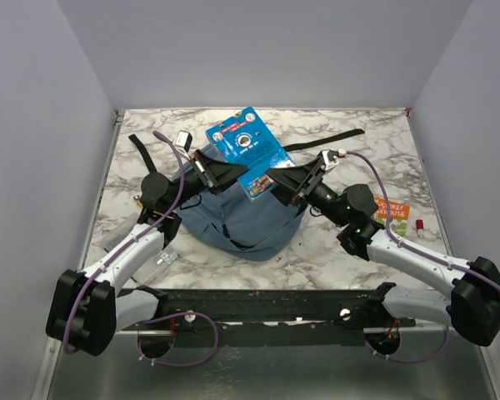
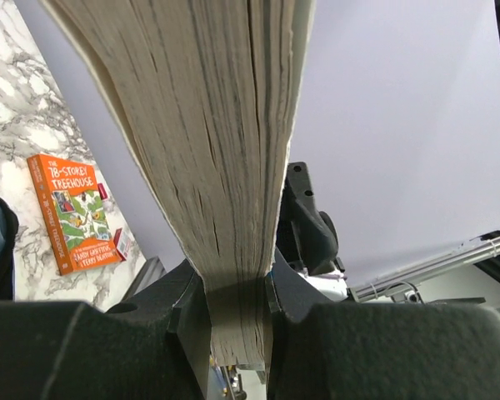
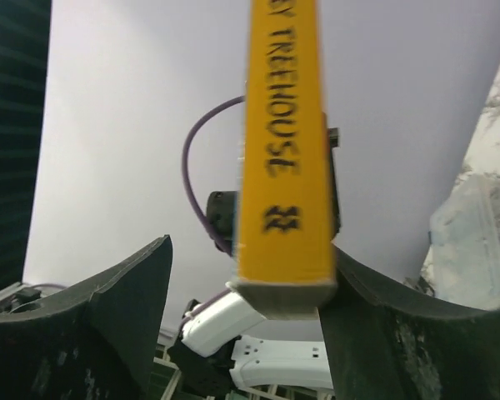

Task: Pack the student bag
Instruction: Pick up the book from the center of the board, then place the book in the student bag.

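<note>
The student bag point(image 1: 242, 223), dusty blue with black straps, lies on the marble table between my arms. A thick book with a blue cover point(image 1: 248, 148) hangs in the air above it. My left gripper point(image 1: 210, 172) is shut on the book's page edge point(image 2: 225, 125), and the jaws press both sides in the left wrist view point(image 2: 237, 287). My right gripper point(image 1: 285, 185) is at the book's opposite side. In the right wrist view its jaws point(image 3: 250, 250) stand wide apart around the yellow spine point(image 3: 285, 125). The right finger point(image 3: 375, 317) touches the book, and a gap shows on the left.
An orange "78-Storey Treehouse" book point(image 1: 392, 210) lies flat at the right, also seen in the left wrist view point(image 2: 71, 212). A small red item point(image 1: 418, 225) lies beside it. A clear plastic case point(image 1: 162, 258) sits by my left arm. Black straps point(image 1: 333, 136) trail behind the bag.
</note>
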Tool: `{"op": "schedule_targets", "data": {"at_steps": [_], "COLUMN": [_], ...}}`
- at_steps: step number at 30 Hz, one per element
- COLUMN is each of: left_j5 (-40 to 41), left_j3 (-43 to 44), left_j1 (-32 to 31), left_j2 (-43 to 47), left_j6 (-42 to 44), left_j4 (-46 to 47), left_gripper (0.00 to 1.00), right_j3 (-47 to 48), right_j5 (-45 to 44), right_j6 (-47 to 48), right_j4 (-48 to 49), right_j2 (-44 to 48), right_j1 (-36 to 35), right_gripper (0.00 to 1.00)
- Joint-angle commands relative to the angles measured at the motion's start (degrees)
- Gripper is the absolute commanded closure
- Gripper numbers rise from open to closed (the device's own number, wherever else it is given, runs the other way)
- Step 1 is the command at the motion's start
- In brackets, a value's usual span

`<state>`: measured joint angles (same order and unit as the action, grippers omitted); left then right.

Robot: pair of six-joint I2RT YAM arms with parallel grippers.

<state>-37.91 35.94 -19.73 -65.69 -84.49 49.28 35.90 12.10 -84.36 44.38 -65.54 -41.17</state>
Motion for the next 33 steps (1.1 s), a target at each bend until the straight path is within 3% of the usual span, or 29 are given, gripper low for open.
{"op": "schedule_targets", "data": {"at_steps": [1, 2, 5, 6, 8, 10, 11, 13, 20, 22, 25, 29, 33], "left_j5": [5.6, 6.0, 7.7, 8.0, 8.1, 7.4, 7.0, 7.1, 15.0, 19.1, 24.3, 33.1, 37.4], "left_j3": [-0.1, 0.0, 0.4, 0.5, 0.3, -0.3, -0.8, -1.9, 3.4, 7.1, 13.8, 22.0, 27.9], "left_j1": [-3.0, -3.8, -5.8, -6.4, -7.4, -8.3, -8.6, -9.1, -14.0, -17.0, -21.5, -27.5, -30.0], "left_j2": [2.0, 1.9, 1.6, 1.3, 0.8, 0.7, 1.1, 3.0, 7.4, 5.7, 0.0, -8.9, -16.4], "left_j6": [2.4, 2.7, 3.6, 3.9, 5.1, 7.9, 9.4, 13.9, 39.2, 45.6, 53.0, 57.3, 55.7], "left_j4": [4.5, 4.5, 4.4, 4.3, 3.7, 0.7, -2.2, -10.6, -43.2, -50.7, -60.6, -68.7, -70.8], "left_gripper": [1.00, 1.00, 1.00, 1.00, 1.00, 0.73, 0.61, 0.47, 0.30, 0.19, 0.13, 0.13, 0.15], "right_j3": [0.1, 0.2, 0.3, 0.5, 0.0, -0.1, 0.7, 3.6, 18.9, 21.7, 23.1, 22.1, 21.7], "right_j5": [-5.0, -5.3, -5.3, -5.1, -6.6, -11.4, -16.2, -24.0, -43.6, -48.2, -52.0, -53.0, -52.2], "right_j6": [-0.4, 0.0, 0.5, 1.3, 5.1, 9.4, 10.5, 14.2, 32.2, 35.0, 38.0, 38.2, 35.3], "right_j4": [6.7, 6.8, 6.1, 4.8, 1.2, -8.7, -17.4, -33.0, -71.7, -78.0, -82.9, -85.1, -88.8], "right_j2": [-1.0, -1.2, -1.1, -0.8, 1.7, 5.9, 7.8, 12.3, 14.6, 14.2, 15.9, 20.1, 21.9], "right_j1": [-2.6, -3.1, -3.6, -3.7, -3.6, -3.6, -3.6, -3.4, -3.2, -3.2, -3.2, -3.2, -3.2], "right_gripper": [0.30, 0.30, 0.45, 0.51, 0.73, 0.99, 1.00, 1.00, 0.99, 0.99, 0.99, 0.99, 0.99]}}
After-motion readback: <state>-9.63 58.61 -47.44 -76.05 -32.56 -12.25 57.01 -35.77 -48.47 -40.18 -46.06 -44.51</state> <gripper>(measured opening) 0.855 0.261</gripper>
